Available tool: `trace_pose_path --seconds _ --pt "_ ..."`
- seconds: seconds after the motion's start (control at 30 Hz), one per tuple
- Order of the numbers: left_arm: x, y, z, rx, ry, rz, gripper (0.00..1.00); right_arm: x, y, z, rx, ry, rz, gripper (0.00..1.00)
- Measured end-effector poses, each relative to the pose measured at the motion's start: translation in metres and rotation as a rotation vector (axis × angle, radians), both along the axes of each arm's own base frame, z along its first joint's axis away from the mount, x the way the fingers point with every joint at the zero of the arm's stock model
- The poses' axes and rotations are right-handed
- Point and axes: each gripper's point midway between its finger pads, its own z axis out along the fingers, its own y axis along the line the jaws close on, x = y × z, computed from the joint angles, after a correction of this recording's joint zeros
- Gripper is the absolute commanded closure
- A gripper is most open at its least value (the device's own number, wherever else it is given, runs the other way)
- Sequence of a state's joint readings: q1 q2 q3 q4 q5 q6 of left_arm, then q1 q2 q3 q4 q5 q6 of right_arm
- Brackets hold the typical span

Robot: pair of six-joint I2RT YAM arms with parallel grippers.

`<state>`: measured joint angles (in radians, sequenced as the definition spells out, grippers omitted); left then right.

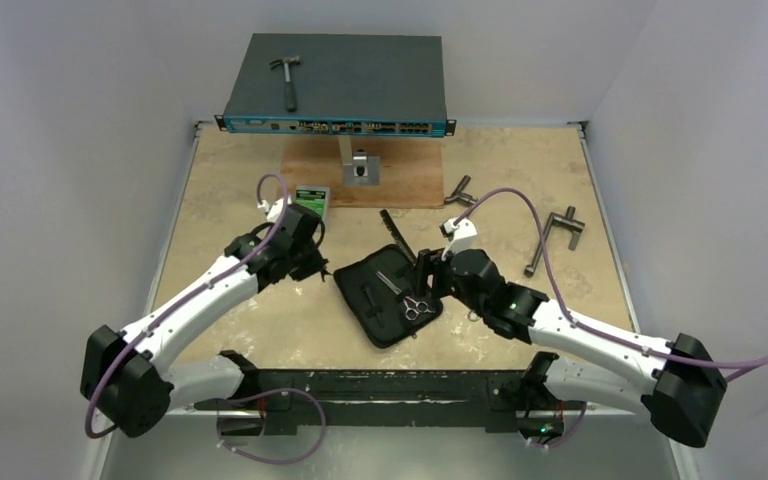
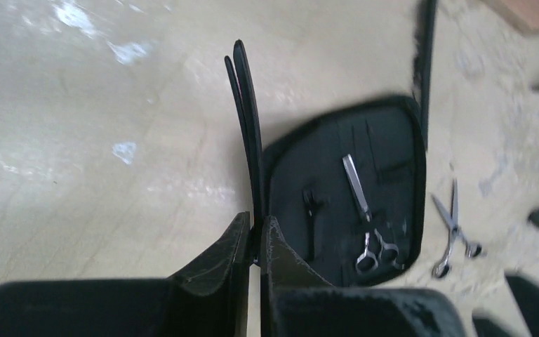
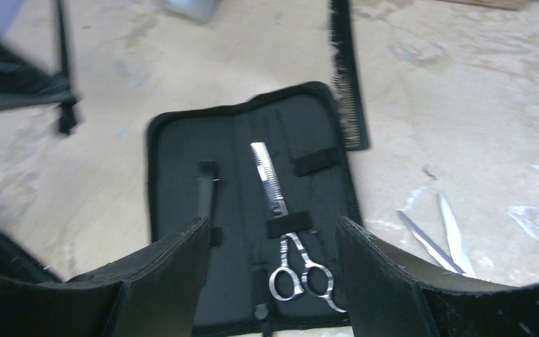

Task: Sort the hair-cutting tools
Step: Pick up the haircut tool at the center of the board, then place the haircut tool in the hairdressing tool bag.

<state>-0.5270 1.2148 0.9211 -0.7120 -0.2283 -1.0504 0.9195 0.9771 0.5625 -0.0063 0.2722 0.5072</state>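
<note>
Scissors: two pairs; one pair [image 3: 281,210] is strapped inside the case, toothed blade pointing to the far end; the other pair [image 2: 453,228] lies on the bare counter [image 1: 280,335] just beside the case's right side
Comb [image 3: 347,84]: one; long and black, on the counter along the case's far right edge
Hair clips: two in view; one clip [image 2: 245,126] is raised over the counter left of the case; the second clip [image 3: 205,189] sits in the case's left half
Case [image 3: 172,161]: one, open flat, mid-counter; holds one pair of scissors and one clip
Left claw [image 2: 254,228]: clamped on the raised clip's end
Right claw [image 3: 272,225]: fingers apart over the case's right edge, gripping nothing
Other tools: one hammer [image 1: 287,82] on the blue-fronted box [image 1: 360,70]; two T-handle tools [image 1: 555,235] at the far right
</note>
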Motion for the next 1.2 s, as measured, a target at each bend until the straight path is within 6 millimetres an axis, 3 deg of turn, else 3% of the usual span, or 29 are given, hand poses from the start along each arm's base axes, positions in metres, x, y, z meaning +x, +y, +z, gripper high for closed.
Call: trace_pose_path --seconds 0.23,0.37,0.53,0.93,1.2 --pt "-0.054 -0.044 0.007 -0.016 -0.058 -0.312 1.0 0.037 -0.032 -0.043 -0.119 0.092 -0.166 0.4" --pt "-0.078 -0.048 0.001 -0.027 -0.078 -0.42 1.0 0.048 -0.025 -0.059 -0.164 0.117 -0.164 0.42" --pt "-0.099 -0.037 -0.01 -0.028 -0.103 -0.49 1.0 0.059 -0.013 -0.076 -0.216 0.132 -0.132 0.44" --pt "-0.112 -0.022 -0.02 -0.036 -0.145 -0.515 1.0 0.11 0.036 -0.086 -0.321 0.117 -0.063 0.6" --pt "-0.116 -0.022 -0.024 -0.04 -0.141 -0.532 1.0 0.109 0.028 -0.116 -0.444 0.171 -0.05 0.69"
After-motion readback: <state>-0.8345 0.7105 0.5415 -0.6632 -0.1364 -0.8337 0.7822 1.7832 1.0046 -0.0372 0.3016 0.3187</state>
